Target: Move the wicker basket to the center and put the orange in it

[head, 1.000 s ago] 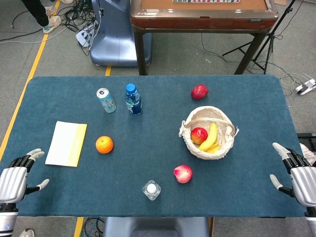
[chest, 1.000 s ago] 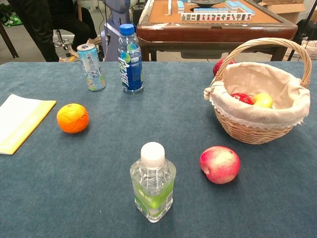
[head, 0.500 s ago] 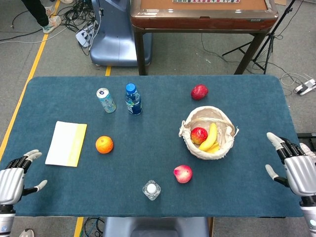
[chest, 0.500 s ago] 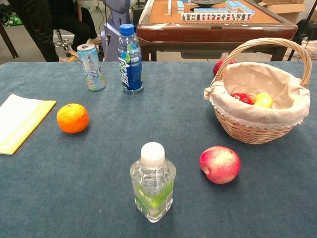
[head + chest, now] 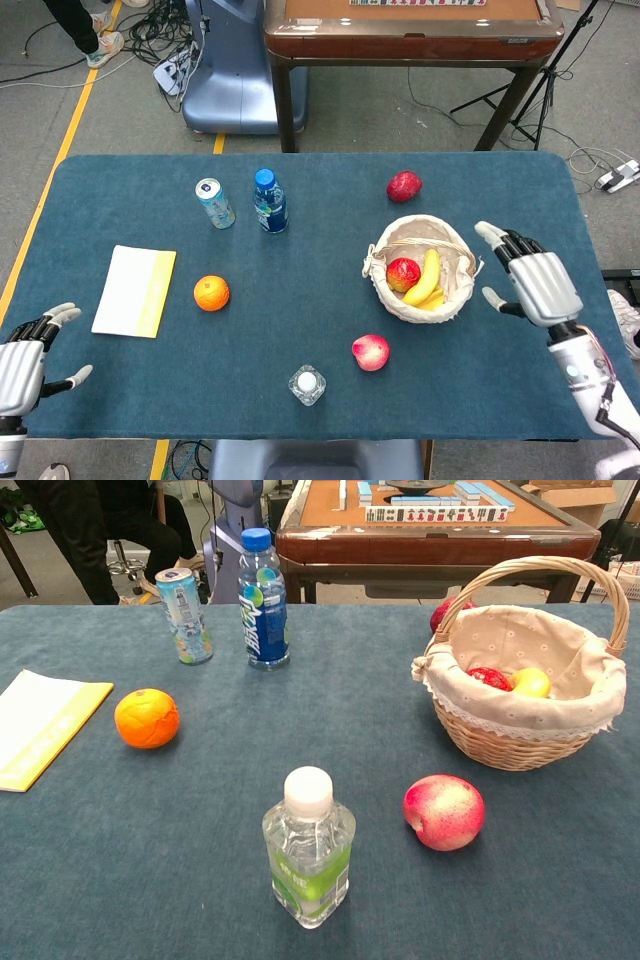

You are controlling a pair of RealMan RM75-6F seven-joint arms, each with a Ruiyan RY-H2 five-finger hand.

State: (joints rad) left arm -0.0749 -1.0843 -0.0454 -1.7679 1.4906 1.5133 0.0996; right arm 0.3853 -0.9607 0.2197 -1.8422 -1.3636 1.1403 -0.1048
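Note:
The wicker basket (image 5: 455,300) (image 5: 500,748), lined with white cloth, stands right of the table's middle. A red apple and a banana lie inside it. The orange (image 5: 211,293) (image 5: 147,718) rests on the blue cloth at the left, beside a yellow-edged paper. My right hand (image 5: 535,282) hovers just right of the basket, fingers spread, holding nothing and not touching it. At the front left corner my left hand (image 5: 22,355) stays open and empty. Neither hand shows in the chest view.
A can (image 5: 214,203) and a blue bottle (image 5: 269,200) stand at the back left. A small clear bottle (image 5: 307,384) and a red-pink apple (image 5: 370,352) sit near the front edge. Another red apple (image 5: 404,186) lies behind the basket. The paper (image 5: 135,291) lies at the left.
My right hand has moved from the front right table edge inward and forward, to just beside the basket. The left hand barely shifted. The objects have not moved.

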